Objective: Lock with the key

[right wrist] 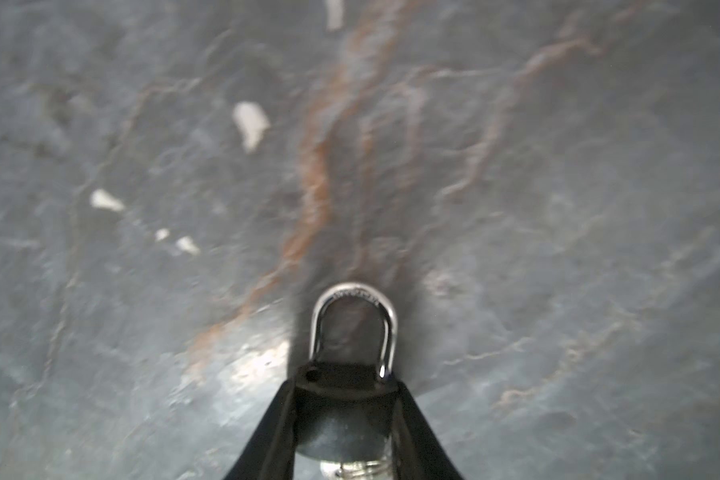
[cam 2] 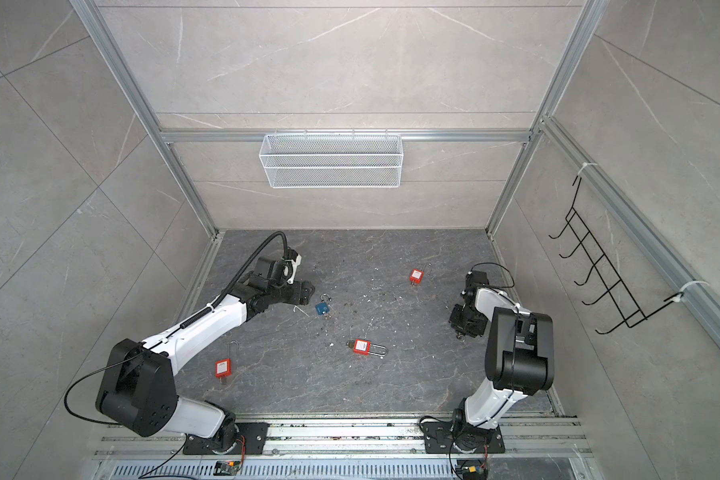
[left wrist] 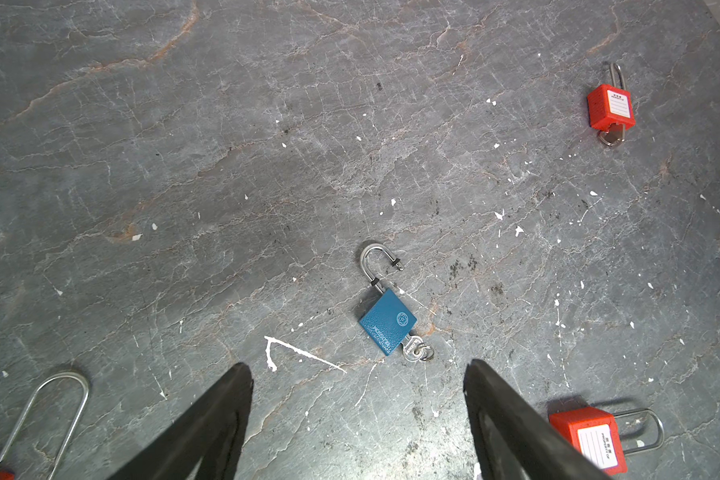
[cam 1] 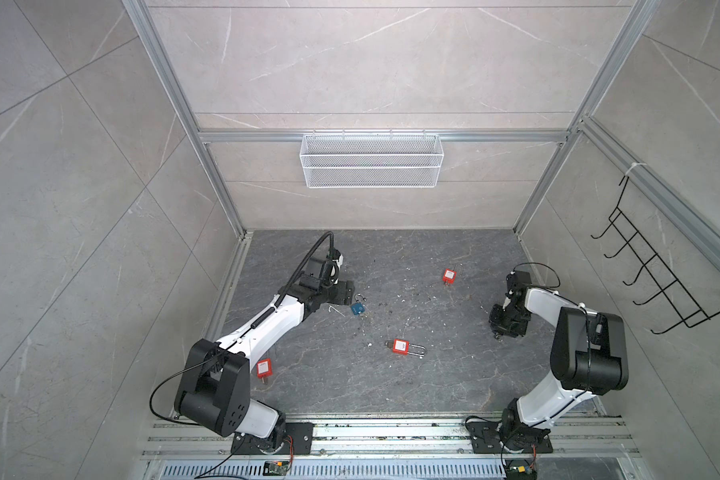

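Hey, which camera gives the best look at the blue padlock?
The left wrist view: the blue padlock lies large and sharp there, shackle swung open, key in its base. In both top views it is only a small blue spot. The right wrist view does not show it.

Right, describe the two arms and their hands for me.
The left arm and right arm have white shells with black joints on black base plates. A ribbed black cable runs along the left arm. The left hand and right hand have black tapered fingers.
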Controlling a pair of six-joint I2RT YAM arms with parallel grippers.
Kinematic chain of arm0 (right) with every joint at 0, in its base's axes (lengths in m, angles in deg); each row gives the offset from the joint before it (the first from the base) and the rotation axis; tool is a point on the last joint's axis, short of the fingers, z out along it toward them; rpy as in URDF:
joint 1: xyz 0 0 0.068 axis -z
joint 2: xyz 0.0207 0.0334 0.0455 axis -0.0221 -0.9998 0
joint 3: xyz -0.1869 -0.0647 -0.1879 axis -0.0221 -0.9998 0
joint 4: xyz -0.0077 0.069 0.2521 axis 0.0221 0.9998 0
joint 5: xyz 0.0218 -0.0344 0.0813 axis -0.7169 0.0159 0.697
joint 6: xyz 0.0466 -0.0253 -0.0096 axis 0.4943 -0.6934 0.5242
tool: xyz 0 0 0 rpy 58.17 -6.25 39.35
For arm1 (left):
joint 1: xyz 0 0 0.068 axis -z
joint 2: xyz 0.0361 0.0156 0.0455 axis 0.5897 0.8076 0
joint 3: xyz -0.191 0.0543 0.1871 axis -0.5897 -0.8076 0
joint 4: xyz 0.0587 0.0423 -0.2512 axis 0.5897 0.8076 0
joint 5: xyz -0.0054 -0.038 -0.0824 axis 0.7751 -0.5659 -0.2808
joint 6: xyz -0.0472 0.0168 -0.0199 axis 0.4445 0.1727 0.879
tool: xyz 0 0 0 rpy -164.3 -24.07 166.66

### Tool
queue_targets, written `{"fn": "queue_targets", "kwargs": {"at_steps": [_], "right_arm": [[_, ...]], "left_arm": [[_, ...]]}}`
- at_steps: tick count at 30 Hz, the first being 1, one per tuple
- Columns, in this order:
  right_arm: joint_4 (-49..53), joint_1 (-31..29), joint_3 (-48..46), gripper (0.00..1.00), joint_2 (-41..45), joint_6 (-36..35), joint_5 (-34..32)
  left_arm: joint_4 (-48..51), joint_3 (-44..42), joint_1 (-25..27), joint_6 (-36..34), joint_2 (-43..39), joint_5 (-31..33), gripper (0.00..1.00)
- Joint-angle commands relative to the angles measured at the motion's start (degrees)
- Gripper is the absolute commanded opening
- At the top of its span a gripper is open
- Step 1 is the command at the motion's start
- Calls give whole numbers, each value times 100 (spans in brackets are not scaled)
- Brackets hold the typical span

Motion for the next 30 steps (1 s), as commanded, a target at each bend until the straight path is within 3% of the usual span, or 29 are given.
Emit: {"fn": "queue_targets", "kwargs": {"at_steps": [1,10,15,20,23,24,30], "right_arm": [[220,-329,133,29,176,-335,518],[491,-1912,678,30,653,-1511,570],[36,-2783,721,29,982,-2326,673],[-252,-3184,793,30,1296,-3150,1645],[-90,-3459,845,24,1406,-4044,2294],[46,-3588,885,23,1401,-4380,2419],[157,-4076,1120,23,1328,-4819,2186]], "left_arm": [[105,180,33,22,-186,-118,82],[147,-2,25,-274,-528,-446,81],[371,-43,-16,-614,-677,-838,79],[90,-317,-61,-1026,-903,-1637,78],[-124,-476,-63,-1256,-968,-2171,58],[-131,-471,-62,-1329,-973,-2382,56],[-522,-552,-64,-1317,-903,-3381,56]]}}
